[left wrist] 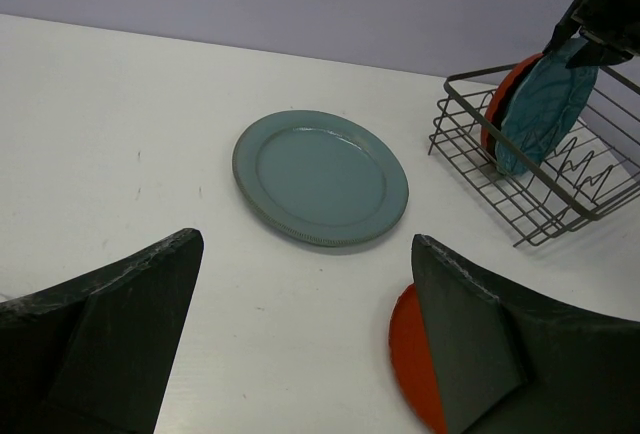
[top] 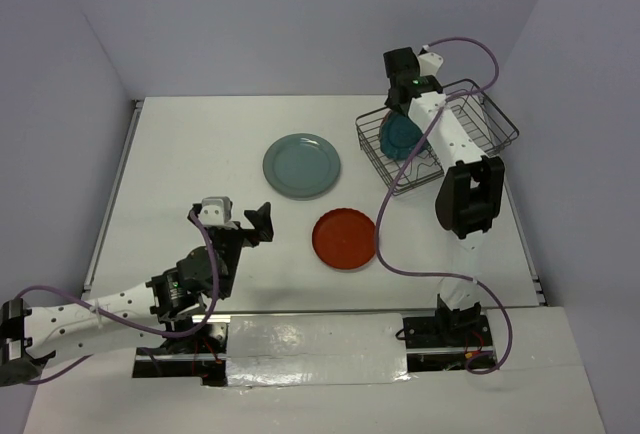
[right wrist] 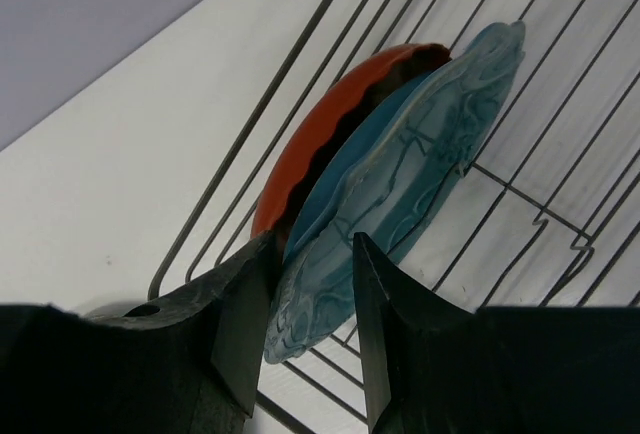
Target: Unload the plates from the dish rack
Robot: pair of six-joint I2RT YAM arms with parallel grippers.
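Observation:
The dark wire dish rack (top: 497, 117) stands at the back right. A scalloped teal plate (top: 400, 134) and a red-orange plate (right wrist: 320, 144) stand upright in it. My right gripper (right wrist: 314, 239) is closing on the teal plate's (right wrist: 420, 154) upper rim, one finger on each face. The plate's lower edge is still inside the rack (right wrist: 265, 104). A pale grey-green plate (top: 302, 166) and another red-orange plate (top: 344, 238) lie flat on the table. My left gripper (left wrist: 306, 239) is open and empty, well above the table near these two plates (left wrist: 320, 179).
The white table's raised edges run along the left and right sides. A purple cable loops from the right arm down across the table beside the flat red-orange plate. The rack (left wrist: 520, 214) sits near the table's right edge.

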